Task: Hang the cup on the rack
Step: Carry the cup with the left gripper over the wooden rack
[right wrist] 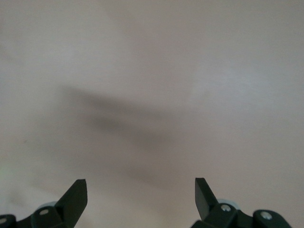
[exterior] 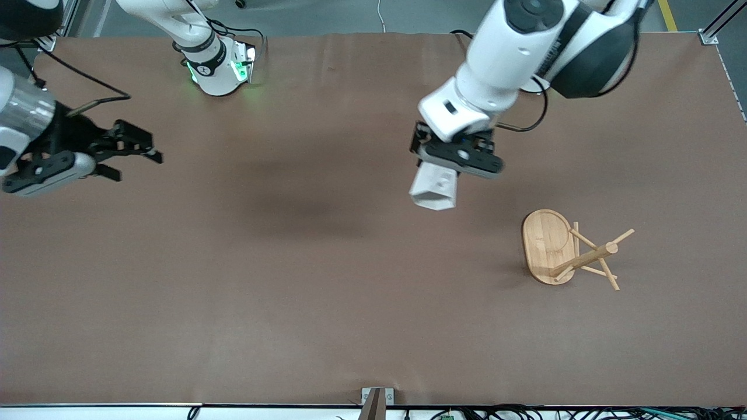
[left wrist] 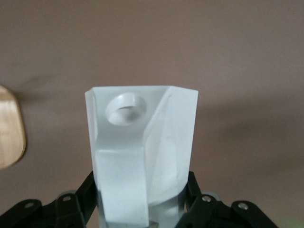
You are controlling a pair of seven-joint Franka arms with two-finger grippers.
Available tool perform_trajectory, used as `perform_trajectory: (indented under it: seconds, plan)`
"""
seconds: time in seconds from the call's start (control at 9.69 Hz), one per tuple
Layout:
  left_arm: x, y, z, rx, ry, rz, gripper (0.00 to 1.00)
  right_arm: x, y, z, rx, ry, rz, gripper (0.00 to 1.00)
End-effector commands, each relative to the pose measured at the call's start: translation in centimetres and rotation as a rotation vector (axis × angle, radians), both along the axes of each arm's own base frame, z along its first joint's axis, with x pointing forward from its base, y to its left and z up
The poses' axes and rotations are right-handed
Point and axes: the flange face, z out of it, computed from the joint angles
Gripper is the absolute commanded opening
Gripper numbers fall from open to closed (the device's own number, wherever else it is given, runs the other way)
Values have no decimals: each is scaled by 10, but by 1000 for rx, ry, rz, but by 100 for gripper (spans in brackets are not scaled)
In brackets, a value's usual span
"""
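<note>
The cup (exterior: 433,188), held in the left gripper (exterior: 454,160), hangs above the desk (exterior: 292,291). The rack (exterior: 569,252) stands on the desk at the cup's four o'clock, nearer the front camera. The right gripper (exterior: 137,158) moves over the desk.

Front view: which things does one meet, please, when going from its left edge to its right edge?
right gripper, open, moving over the table → cup held by the left gripper above the table → rack standing on the table.
</note>
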Motion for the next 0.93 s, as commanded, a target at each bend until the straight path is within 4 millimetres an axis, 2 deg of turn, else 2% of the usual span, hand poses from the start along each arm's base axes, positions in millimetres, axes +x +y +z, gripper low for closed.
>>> perform_trajectory:
  seconds: [0.0, 0.1, 0.21, 0.52, 0.83]
  plan:
    - [5, 40, -36, 70, 65, 186, 17, -2, -20, 30, -117, -53, -53, 100]
    - [8, 75, -53, 126, 69, 211, 15, -2, -31, 37, -151, -68, -74, 100]
    - [7, 97, -63, 164, 72, 194, 15, -1, -39, 49, -151, -93, -88, 100]
    - [5, 127, -91, 193, 80, 47, 15, -2, -48, 74, -153, -143, -112, 100]
    - [12, 146, -101, 197, 80, -124, 15, -7, -70, 65, -191, -96, -148, 100]
